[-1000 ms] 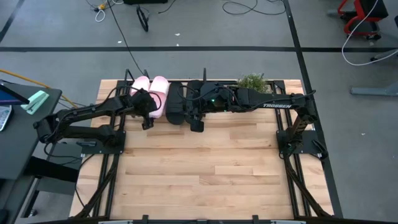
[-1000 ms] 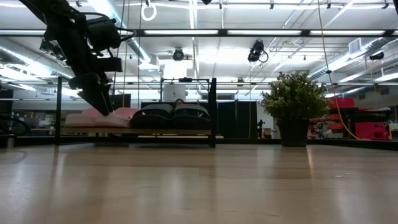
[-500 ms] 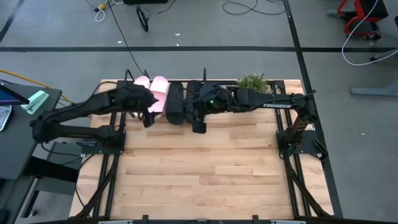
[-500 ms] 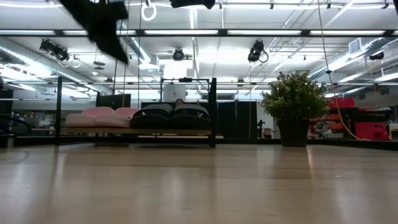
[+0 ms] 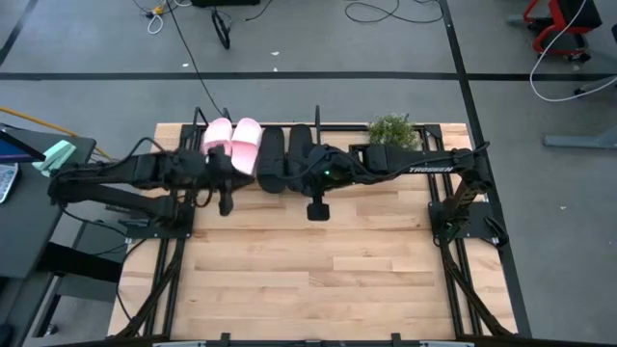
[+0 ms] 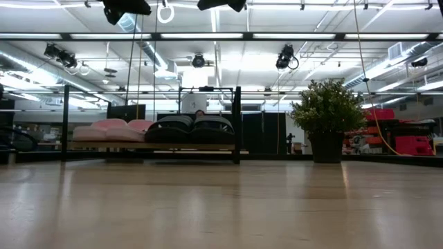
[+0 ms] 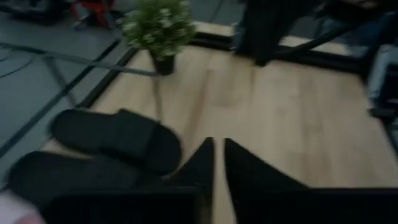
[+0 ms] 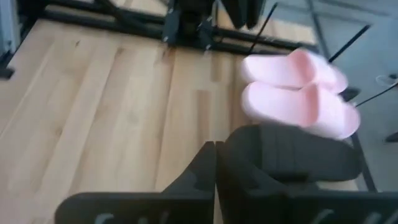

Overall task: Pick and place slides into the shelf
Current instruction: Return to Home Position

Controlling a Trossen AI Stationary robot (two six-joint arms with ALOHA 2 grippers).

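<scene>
slides [image 5: 246, 145] on shelf [image 6: 237, 124] | left gripper [image 5: 225, 204] closed | right gripper [image 5: 317, 210] closed

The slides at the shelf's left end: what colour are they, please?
Those slides are pale pink, clearest in right wrist view.

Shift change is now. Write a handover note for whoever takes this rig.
Left pincer: shut, empty, raised above the table in front of the pink slides.
Right pincer: shut, empty, raised in front of the black slides.
All four slides sit side by side on the shelf, with the plant beside it.
Done: loading the shelf.
Left: bring both arms home.
</scene>
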